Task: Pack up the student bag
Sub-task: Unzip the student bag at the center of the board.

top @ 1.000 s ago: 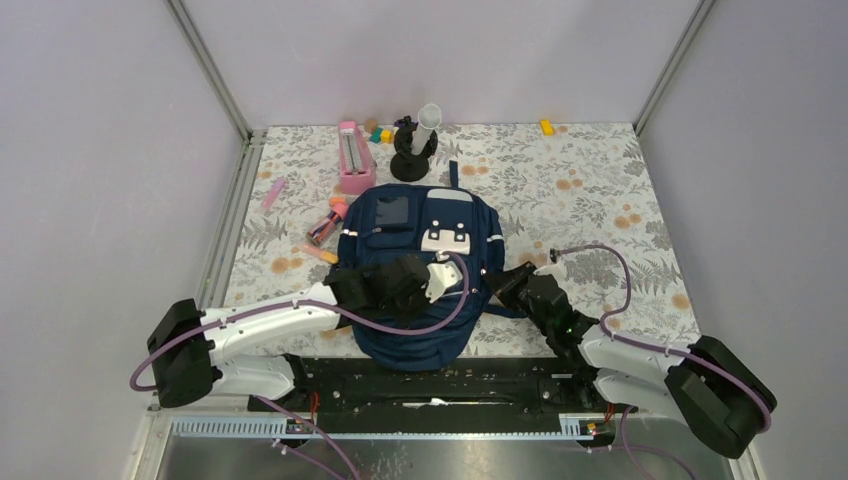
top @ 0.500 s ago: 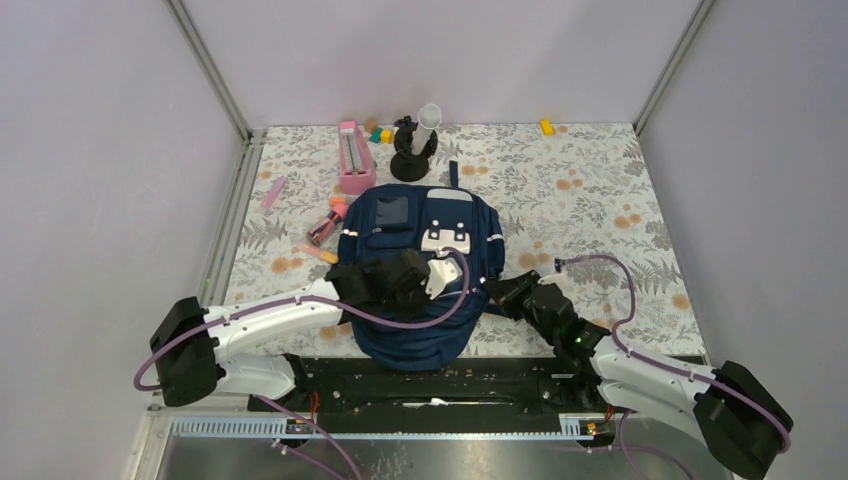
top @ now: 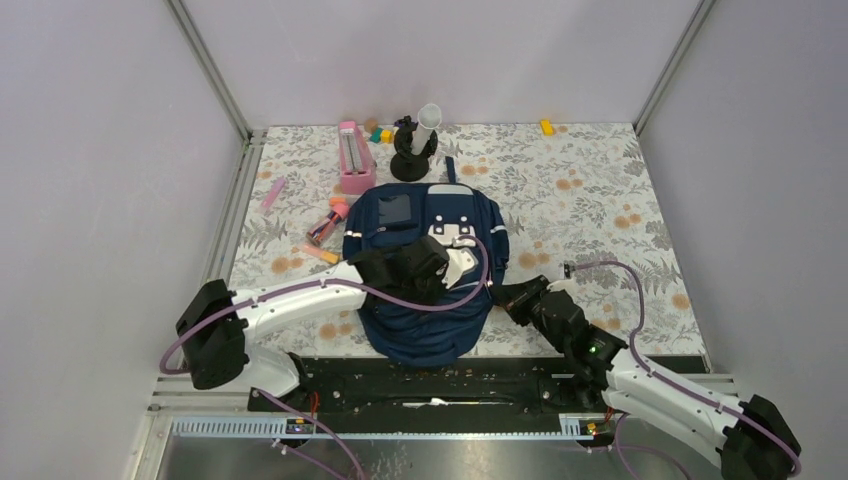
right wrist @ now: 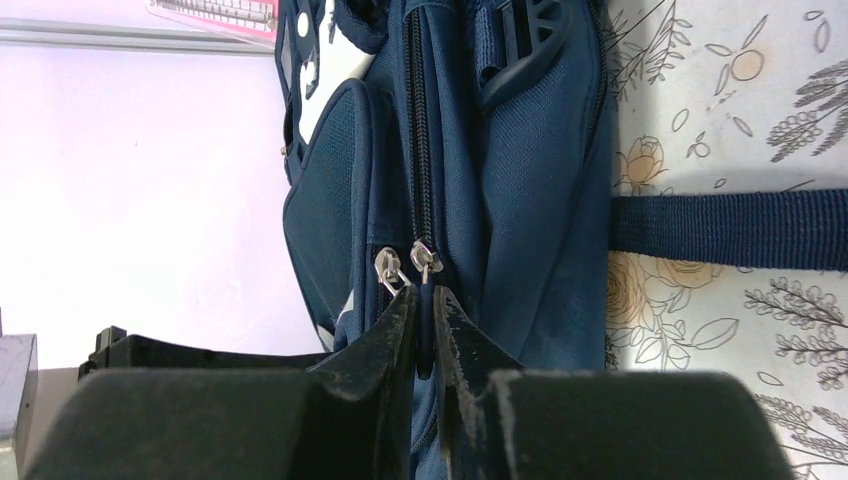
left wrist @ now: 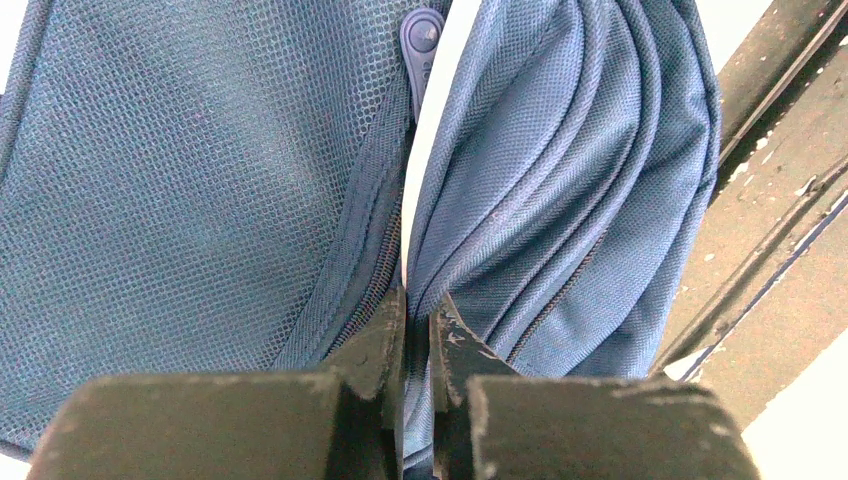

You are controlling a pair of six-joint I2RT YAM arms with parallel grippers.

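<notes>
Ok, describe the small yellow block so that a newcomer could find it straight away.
Start at the navy student bag in the middle of the floral table. Look past it to the far edge, well right of the black stand: the yellow block lies there alone. The other small coloured pieces crowd beside the pink case on the far left.

Navy student bag (top: 420, 325); floral table cover (top: 600, 190); pink box (top: 353, 155).

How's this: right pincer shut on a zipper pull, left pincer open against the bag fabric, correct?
No. The left pincer is shut on the student bag fabric, not open; the left wrist view shows it. The right pincer does hold a zipper pull.
</notes>
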